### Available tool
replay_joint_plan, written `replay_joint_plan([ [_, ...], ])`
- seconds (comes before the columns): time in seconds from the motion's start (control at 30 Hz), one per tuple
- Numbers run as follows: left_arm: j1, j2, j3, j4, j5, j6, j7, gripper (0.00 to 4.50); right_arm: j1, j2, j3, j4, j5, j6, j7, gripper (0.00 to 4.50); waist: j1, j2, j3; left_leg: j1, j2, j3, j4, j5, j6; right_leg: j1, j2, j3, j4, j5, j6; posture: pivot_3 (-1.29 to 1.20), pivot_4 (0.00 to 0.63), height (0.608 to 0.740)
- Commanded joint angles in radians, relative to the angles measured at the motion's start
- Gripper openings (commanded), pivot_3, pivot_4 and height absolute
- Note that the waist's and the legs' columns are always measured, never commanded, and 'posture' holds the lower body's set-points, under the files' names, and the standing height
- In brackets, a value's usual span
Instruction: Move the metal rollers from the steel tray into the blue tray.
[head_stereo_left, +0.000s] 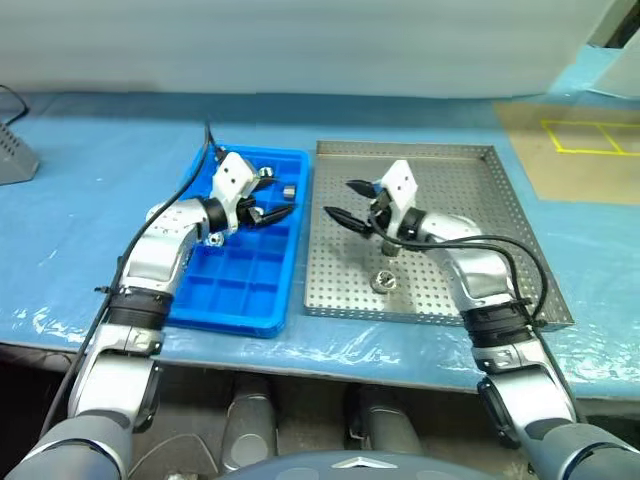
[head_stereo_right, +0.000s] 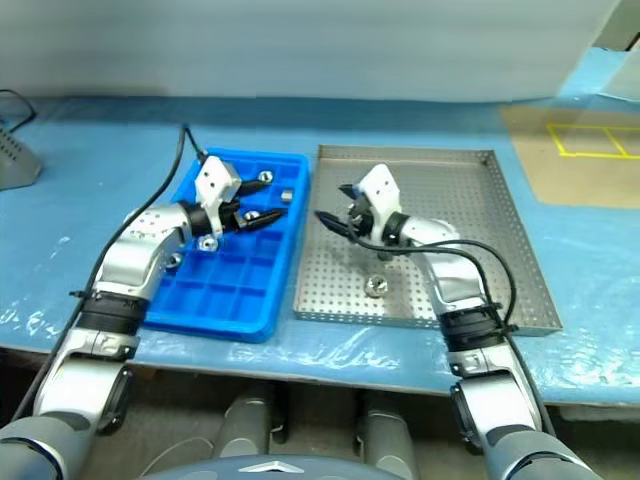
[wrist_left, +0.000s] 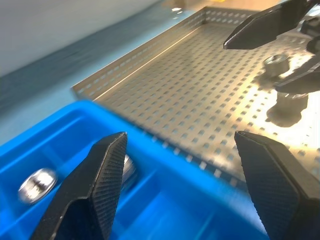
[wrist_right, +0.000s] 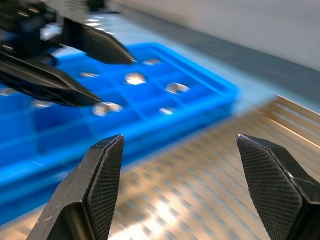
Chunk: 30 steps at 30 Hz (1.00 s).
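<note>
So the left tool (head_stereo_left: 272, 212) is hanging over the blue tray (head_stereo_left: 238, 300) with its fingers spread wide and nothing in them. The right tool (head_stereo_left: 352, 205) is hovering above the steel tray (head_stereo_left: 520, 240), also wide open and empty. A few metal rollers (head_stereo_left: 288, 191) are sitting in the blue tray's far compartments, and three look to be left on the steel tray, one at (head_stereo_left: 383, 280) nearest the front rim. For the next grab, I'd bring the right tool straight down over a roller so the fingers straddle it evenly, then close gently. These things are round and slick, so an off-center pinch will probably squirt it across the perforated floor.
</note>
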Motion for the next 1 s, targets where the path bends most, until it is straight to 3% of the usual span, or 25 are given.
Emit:
replay_joint_plan([
  [0.03,-0.063,-0.045,-0.067,0.067,0.008,-0.044,-0.084,3.62,0.039,-0.009,-0.066,-0.115,0.030,0.031,-0.059,3.70,-0.015,0.000,0.000,0.000,0.000,0.000,0.000,0.001,-0.002,0.000,0.000,0.000,0.000,0.000,0.000,-0.25,0.150,0.740],
  [0.4,-0.151,-0.147,-0.267,0.241,0.067,-0.157,-0.392,3.62,0.244,-0.057,-0.163,-0.363,0.038,0.143,-0.179,3.70,-0.091,0.000,0.000,0.000,-0.001,0.001,0.001,-0.001,0.003,0.000,0.001,0.001,-0.001,0.000,0.000,-0.46,0.150,0.740],
  [0.73,-0.223,-0.244,-0.286,0.490,0.151,-0.269,-0.388,3.62,0.325,-0.063,-0.178,-0.450,0.040,0.182,-0.248,3.70,-0.119,0.000,0.000,-0.001,-0.001,0.001,0.005,-0.004,0.007,0.002,0.000,0.001,-0.002,0.000,0.000,-0.54,0.150,0.740],
  [1.0,-0.200,-0.288,-0.309,0.551,0.215,-0.326,-0.404,3.62,0.325,-0.075,-0.168,-0.448,0.040,0.186,-0.254,3.70,-0.139,0.000,0.000,-0.002,-0.002,0.001,0.006,-0.005,0.009,0.002,0.000,0.001,-0.003,0.000,0.000,-0.53,0.150,0.740],
])
